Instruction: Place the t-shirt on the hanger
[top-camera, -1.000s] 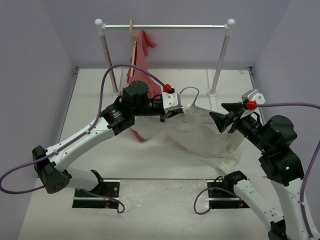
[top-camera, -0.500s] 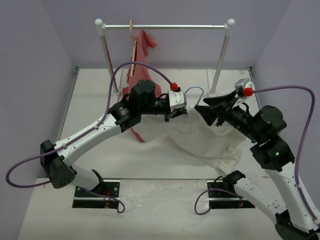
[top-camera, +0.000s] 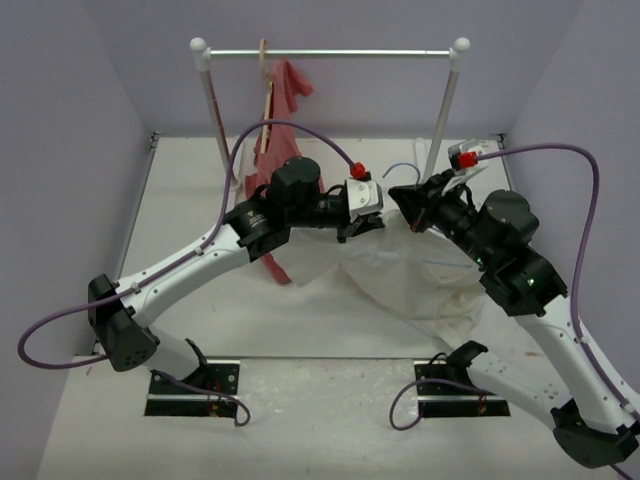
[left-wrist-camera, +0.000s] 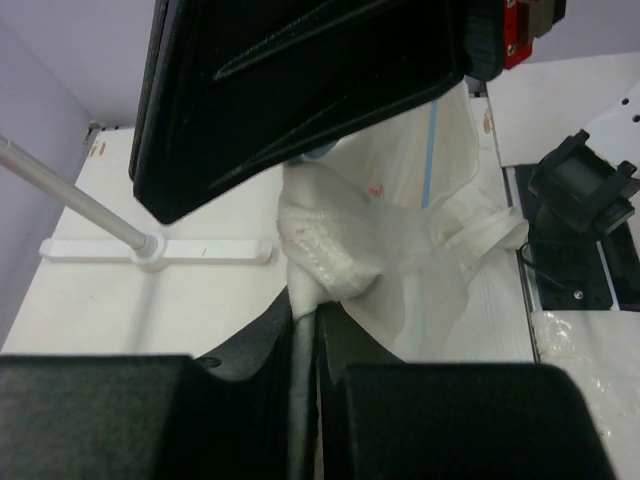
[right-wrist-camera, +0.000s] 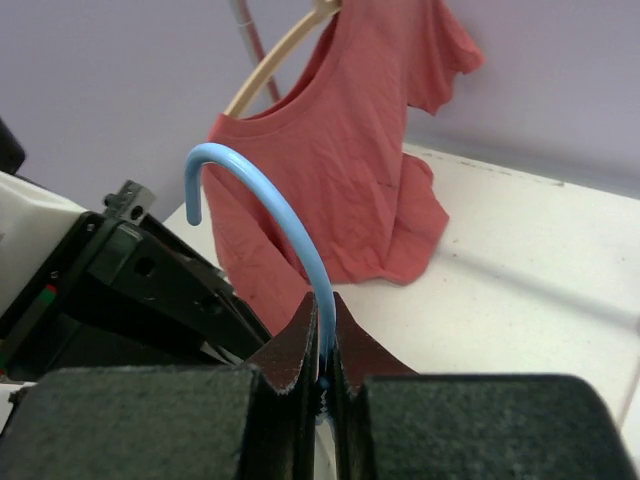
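The cream t-shirt (top-camera: 400, 275) lies wrinkled on the table between the two arms, its upper part lifted. My left gripper (top-camera: 356, 222) is shut on a bunched fold of it, seen in the left wrist view (left-wrist-camera: 345, 250). The light-blue hanger (right-wrist-camera: 270, 205) has its hook curving up from my right gripper (right-wrist-camera: 325, 325), which is shut on the hook's stem. In the top view the hook (top-camera: 400, 170) pokes up beside the right gripper (top-camera: 412, 212). A blue line of the hanger shows through the cloth (left-wrist-camera: 430, 160). The rest of the hanger is hidden under the shirt.
A clothes rail (top-camera: 330, 53) on two white posts stands at the back. A red t-shirt (top-camera: 280, 150) hangs on a wooden hanger at its left end, also in the right wrist view (right-wrist-camera: 340, 150). Purple walls close in both sides.
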